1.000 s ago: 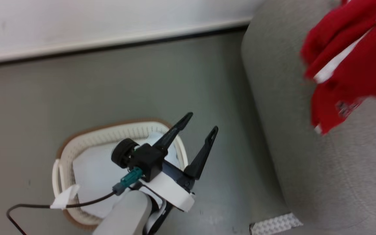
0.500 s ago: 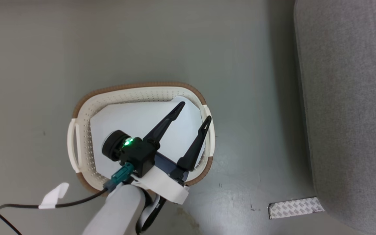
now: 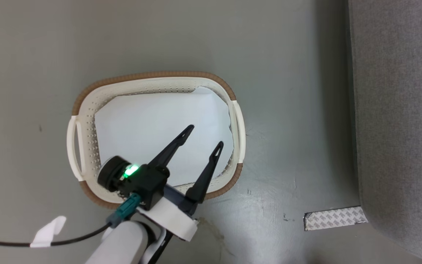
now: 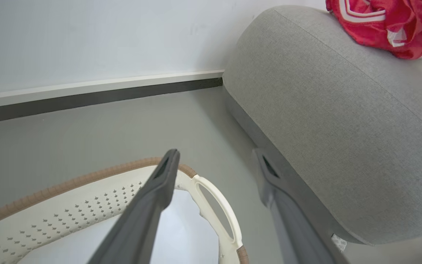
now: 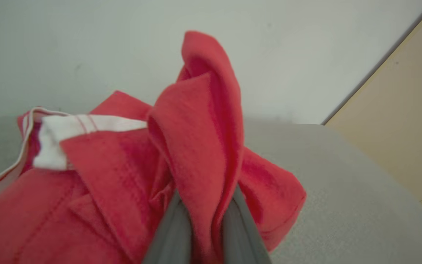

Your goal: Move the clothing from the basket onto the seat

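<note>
The basket (image 3: 86, 99), cream with a brown rim, stands on the floor and holds a flat white sheet. My left gripper (image 3: 204, 135) hangs open over its right half with nothing between the fingers. In the left wrist view the left gripper (image 4: 216, 157) points past the basket rim (image 4: 86, 179) toward the grey seat (image 4: 324, 110), where red clothing (image 4: 383, 25) with white trim lies on top. In the right wrist view my right gripper (image 5: 205, 196) is shut on a raised fold of the red clothing (image 5: 123, 165), which rests on the seat (image 5: 343, 183).
The seat (image 3: 398, 110) runs down the right side of the head view, with a strip of patterned tape (image 3: 335, 218) on the floor at its corner. A black cable with a white tag (image 3: 48, 231) trails from my left arm. A wall and dark baseboard (image 4: 86, 101) stand behind the basket.
The head camera has swung down and left, so the basket now sits in mid-frame and the red clothing has left that view. My left gripper stays open over the basket.
</note>
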